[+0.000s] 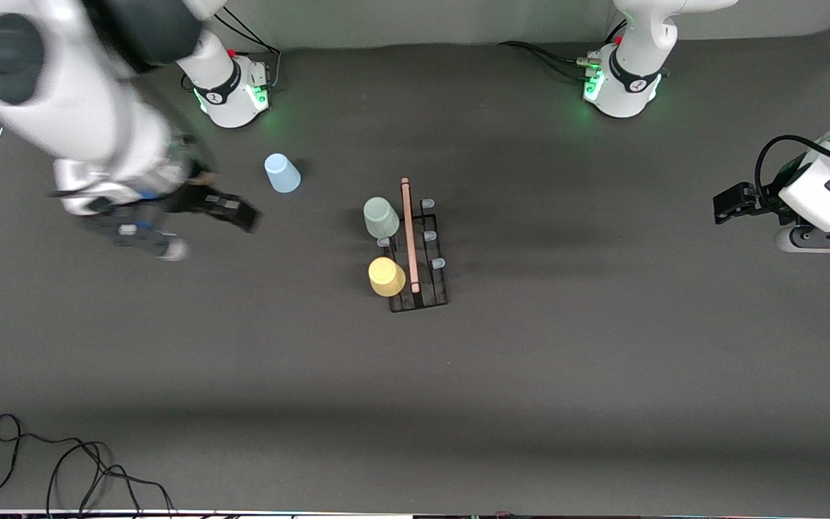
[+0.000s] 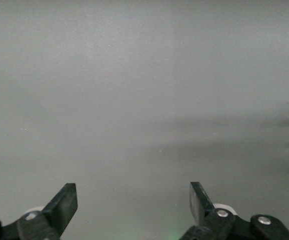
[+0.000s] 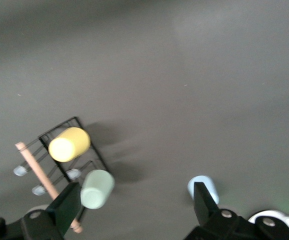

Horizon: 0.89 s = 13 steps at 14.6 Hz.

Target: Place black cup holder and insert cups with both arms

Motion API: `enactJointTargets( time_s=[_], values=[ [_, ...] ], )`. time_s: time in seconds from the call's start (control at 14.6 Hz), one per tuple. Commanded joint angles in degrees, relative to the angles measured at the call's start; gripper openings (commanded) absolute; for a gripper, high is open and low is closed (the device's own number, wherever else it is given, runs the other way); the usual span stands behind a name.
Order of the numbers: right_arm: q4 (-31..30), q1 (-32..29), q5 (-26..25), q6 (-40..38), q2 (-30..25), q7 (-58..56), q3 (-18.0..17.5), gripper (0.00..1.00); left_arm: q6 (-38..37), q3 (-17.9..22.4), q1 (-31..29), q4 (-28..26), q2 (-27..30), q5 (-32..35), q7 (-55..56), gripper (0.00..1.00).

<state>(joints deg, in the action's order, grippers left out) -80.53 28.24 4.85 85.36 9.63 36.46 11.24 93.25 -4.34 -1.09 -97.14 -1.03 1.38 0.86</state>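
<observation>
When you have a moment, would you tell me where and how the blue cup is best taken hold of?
Judging by its pose, the blue cup stands alone, upside down on the table near the right arm's base, apart from the holder. I would come from above with the open right gripper, fingers either side of the tapered wall, about mid-height: the closed base faces up, so there is no rim to pinch.

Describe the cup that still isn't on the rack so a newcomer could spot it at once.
Start at the black rack with the wooden rod, mid-table. Look toward the right arm's base: the blue cup stands alone, upside down on the mat. Unlike the green cup and yellow cup, it sits on no peg.
</observation>
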Motion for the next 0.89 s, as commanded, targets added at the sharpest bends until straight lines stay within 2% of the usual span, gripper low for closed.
enactJointTargets(
  time_s=[0.0, 0.34, 0.55, 0.82],
  values=[
    [-9.55, -8.26, -1.77, 2.36, -7.86, -11.98, -3.76, 1.0, -0.61, 0.04, 0.12, 0.11, 0.23, 0.64, -0.77, 1.0],
    [-9.91, -22.68, -3.26, 2.09, -8.84, -33.34, -7.98, 1.0, -0.52, 0.04, 0.12, 0.11, 0.15, 0.64, -0.77, 1.0],
    [-9.65, -23.23, -5.64, 2.27, -8.84, -40.74, -5.98, 1.0, -0.52, 0.04, 0.12, 0.11, 0.15, 0.64, -0.77, 1.0],
    [-9.65, -22.97, -5.64, 2.45, -8.75, -41.82, -4.91, 1.0, -0.88, 0.04, 0.12, 0.2, 0.15, 0.64, -0.77, 1.0]
  ],
)
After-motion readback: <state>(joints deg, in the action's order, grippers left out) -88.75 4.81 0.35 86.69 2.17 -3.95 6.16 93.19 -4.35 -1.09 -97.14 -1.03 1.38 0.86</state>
